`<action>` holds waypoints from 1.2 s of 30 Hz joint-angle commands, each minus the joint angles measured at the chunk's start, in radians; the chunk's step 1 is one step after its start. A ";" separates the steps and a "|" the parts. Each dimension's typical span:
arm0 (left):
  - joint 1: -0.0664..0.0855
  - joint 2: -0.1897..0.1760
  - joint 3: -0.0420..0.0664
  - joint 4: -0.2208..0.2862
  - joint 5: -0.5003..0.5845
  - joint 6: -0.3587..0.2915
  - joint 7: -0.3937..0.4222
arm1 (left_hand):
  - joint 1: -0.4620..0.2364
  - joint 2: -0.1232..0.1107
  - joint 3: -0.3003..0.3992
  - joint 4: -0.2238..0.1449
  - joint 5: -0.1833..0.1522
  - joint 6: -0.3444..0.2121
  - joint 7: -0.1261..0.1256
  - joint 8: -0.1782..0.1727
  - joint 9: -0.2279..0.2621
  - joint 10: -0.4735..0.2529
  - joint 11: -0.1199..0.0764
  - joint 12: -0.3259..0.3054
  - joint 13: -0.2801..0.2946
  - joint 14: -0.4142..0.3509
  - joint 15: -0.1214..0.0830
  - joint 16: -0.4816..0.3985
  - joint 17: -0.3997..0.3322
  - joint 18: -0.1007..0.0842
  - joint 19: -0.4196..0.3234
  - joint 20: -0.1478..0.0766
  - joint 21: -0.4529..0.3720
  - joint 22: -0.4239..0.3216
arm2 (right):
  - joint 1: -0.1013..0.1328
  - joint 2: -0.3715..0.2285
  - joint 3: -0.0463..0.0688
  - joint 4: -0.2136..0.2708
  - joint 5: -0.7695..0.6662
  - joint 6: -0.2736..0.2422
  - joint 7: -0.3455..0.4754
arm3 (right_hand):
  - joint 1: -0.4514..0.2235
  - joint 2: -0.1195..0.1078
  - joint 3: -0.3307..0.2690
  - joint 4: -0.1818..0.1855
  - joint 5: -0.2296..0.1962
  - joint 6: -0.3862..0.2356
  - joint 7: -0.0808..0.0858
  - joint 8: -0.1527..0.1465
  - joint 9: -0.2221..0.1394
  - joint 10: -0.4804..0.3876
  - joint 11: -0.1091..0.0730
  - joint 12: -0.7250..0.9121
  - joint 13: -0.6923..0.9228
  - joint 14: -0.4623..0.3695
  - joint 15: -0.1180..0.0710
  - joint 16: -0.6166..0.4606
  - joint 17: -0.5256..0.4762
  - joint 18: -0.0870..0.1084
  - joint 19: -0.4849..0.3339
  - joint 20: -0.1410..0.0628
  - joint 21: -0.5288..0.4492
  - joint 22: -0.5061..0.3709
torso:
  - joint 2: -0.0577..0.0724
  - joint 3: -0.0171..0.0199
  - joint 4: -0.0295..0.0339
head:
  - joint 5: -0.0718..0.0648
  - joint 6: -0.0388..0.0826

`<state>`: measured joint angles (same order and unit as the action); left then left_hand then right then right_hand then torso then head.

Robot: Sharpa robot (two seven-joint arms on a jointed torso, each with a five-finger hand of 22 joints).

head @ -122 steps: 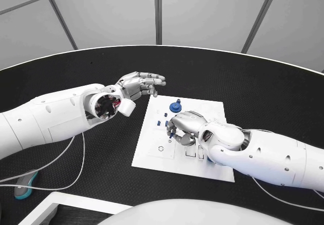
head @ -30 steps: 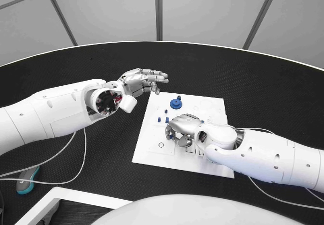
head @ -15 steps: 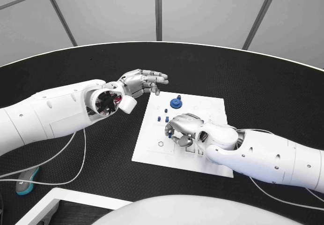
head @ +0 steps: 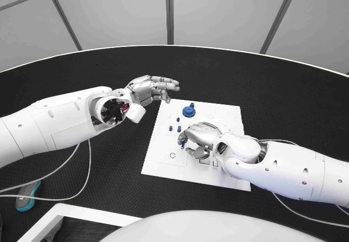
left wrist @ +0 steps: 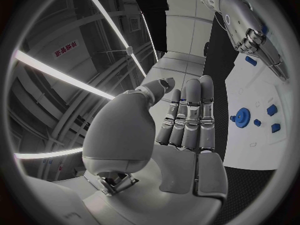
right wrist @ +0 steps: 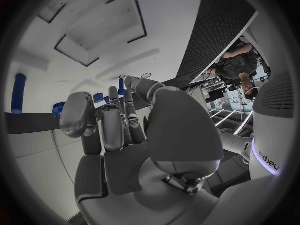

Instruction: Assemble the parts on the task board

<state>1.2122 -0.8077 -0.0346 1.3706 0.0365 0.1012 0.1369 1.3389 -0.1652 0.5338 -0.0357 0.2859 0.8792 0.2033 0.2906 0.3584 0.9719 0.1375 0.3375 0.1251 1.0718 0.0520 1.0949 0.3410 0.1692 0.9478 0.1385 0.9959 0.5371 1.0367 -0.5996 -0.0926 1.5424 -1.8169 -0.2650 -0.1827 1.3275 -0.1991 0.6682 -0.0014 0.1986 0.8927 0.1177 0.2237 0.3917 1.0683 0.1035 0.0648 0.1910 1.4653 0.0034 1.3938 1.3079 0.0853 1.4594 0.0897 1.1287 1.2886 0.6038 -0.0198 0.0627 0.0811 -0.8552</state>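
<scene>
The task board (head: 171, 166) lies unmoved on the table (head: 87, 75), blue parts (head: 188, 111) just beyond the right robot hand (head: 197, 138), which stays curled over it, grip unclear. The left robot hand (head: 154, 88) still hovers empty, fingers loosely apart.

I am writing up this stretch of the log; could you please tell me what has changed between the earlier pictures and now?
The right hand has shifted slightly over the middle of the task board, fingers still curled down onto it; whether it holds a part is hidden. The left hand stays raised beside the board's far corner, and the blue gear has stayed put.
</scene>
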 commanded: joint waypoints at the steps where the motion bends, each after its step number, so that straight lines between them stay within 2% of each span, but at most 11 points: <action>1: 0.000 0.000 0.000 0.000 0.000 0.001 0.000 | 0.008 0.006 -0.006 -0.002 0.003 -0.002 0.005 0.001 0.001 -0.006 0.001 0.004 -0.002 -0.007 0.002 -0.005 -0.001 0.016 -0.007 0.003 -0.002 -0.001 | 0.000 -0.009 0.000 0.011 0.000 -0.011 -0.001 | 0.000 -0.012 0.001 -0.006 -0.005 -0.006 -0.004 -0.006 -0.002 -0.008 -0.001 -0.002 -0.001 0.052 0.007 -0.006 0.006 0.005 0.000 0.010 -0.007 -0.003 | -0.001 0.0000 -0.0012 | -0.004 0.003; 6: 0.000 0.001 0.000 -0.002 0.000 0.001 0.000 | 0.010 0.007 -0.006 -0.003 0.003 -0.001 0.005 0.001 0.001 -0.006 0.001 0.005 -0.002 -0.009 0.002 -0.007 -0.002 0.016 -0.007 0.003 -0.003 -0.001 | 0.000 -0.019 0.000 0.025 0.000 -0.014 -0.003 | -0.001 -0.010 0.001 -0.004 -0.005 -0.003 -0.004 -0.005 -0.001 -0.006 -0.001 0.001 -0.002 0.052 0.008 -0.008 0.004 0.005 -0.001 0.010 -0.008 -0.004 | -0.001 0.0002 -0.0019 | -0.006 0.005; 10: 0.000 0.002 0.000 -0.002 0.000 0.002 0.000 | 0.010 0.007 -0.006 -0.003 0.003 -0.001 0.005 0.001 0.001 -0.006 0.001 0.005 -0.002 -0.009 0.002 -0.007 -0.002 0.016 -0.007 0.003 -0.003 -0.001 | 0.000 -0.019 0.000 0.028 0.000 -0.007 -0.003 | -0.003 -0.008 0.001 -0.003 -0.005 0.005 -0.006 -0.002 0.002 0.006 -0.004 0.009 -0.004 0.051 0.005 -0.009 0.001 0.006 0.000 0.011 -0.009 -0.005 | 0.000 -0.0006 0.0003 | -0.008 0.006; 11: 0.000 0.003 0.000 -0.002 0.000 0.002 0.000 | 0.010 0.007 -0.006 -0.003 0.003 -0.001 0.005 0.001 0.001 -0.006 0.001 0.005 -0.002 -0.009 0.002 -0.007 -0.002 0.016 -0.007 0.003 -0.003 -0.001 | 0.000 -0.018 0.000 0.028 0.000 -0.005 -0.003 | -0.001 -0.003 0.001 -0.004 -0.004 0.026 0.004 0.008 0.007 0.038 -0.014 0.026 -0.001 0.050 -0.003 -0.011 -0.003 0.007 0.002 0.008 -0.008 -0.004 | 0.000 -0.0008 0.0007 | -0.008 0.006; 12: 0.000 0.002 0.000 -0.002 0.000 0.002 0.000 | 0.010 0.007 -0.006 -0.003 0.003 -0.001 0.005 0.001 0.001 -0.006 0.001 0.005 -0.002 -0.009 0.002 -0.007 -0.002 0.016 -0.007 0.003 -0.003 -0.001 | 0.000 -0.018 0.000 0.028 0.000 -0.005 -0.003 | -0.001 -0.002 0.001 -0.004 -0.003 0.030 0.007 0.010 0.009 0.043 -0.016 0.028 -0.001 0.050 -0.003 -0.012 -0.004 0.007 0.002 0.006 -0.009 -0.005 | 0.000 -0.0005 0.0009 | -0.008 0.006; 19: 0.000 0.000 0.000 -0.002 0.000 0.000 0.000 | 0.011 0.007 -0.006 -0.003 0.003 -0.001 0.005 0.002 0.002 -0.006 0.001 0.005 -0.002 -0.010 0.002 -0.008 -0.003 0.017 -0.007 0.003 -0.004 -0.002 | 0.000 -0.014 0.000 0.023 0.000 -0.001 -0.004 | 0.004 0.004 0.004 -0.007 0.001 0.044 0.014 0.015 0.013 0.061 -0.023 0.034 -0.004 0.048 -0.009 -0.015 -0.009 0.007 0.005 0.000 -0.007 -0.004 | 0.001 -0.0005 0.0016 | -0.007 0.004; 36: 0.000 0.000 0.000 0.001 0.000 -0.003 0.001 | 0.011 0.007 -0.006 -0.003 0.003 -0.001 0.005 0.002 0.002 -0.006 0.001 0.005 -0.002 -0.010 0.002 -0.008 -0.003 0.017 -0.007 0.003 -0.004 -0.002 | 0.000 0.002 0.000 0.004 0.000 -0.018 -0.009 | 0.017 0.020 0.012 -0.019 0.010 0.068 0.031 0.020 0.019 0.095 -0.022 0.042 -0.008 0.048 -0.011 -0.016 -0.012 0.004 0.009 -0.004 -0.002 0.000 | 0.000 0.0010 0.0015 | -0.004 0.001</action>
<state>1.2122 -0.8083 -0.0346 1.3712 0.0365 0.0983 0.1374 1.3442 -0.1599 0.5339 -0.0358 0.2859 0.8792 0.2033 0.2906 0.3590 0.9719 0.1375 0.3370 0.1245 1.0682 0.0558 1.0882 0.3393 0.1692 0.9449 0.1414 0.9957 0.5361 1.0369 -0.5988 -0.0924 1.5478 -1.8169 -0.2785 -0.1909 1.3401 -0.1867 0.6804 -0.0137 0.2034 0.9525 0.1482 0.2394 0.4089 1.1535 0.0810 0.1011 0.1841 1.4649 -0.0036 1.3823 1.2966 0.0852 1.4633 0.0930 1.1248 1.2873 0.6052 -0.0188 0.0639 0.0765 -0.8539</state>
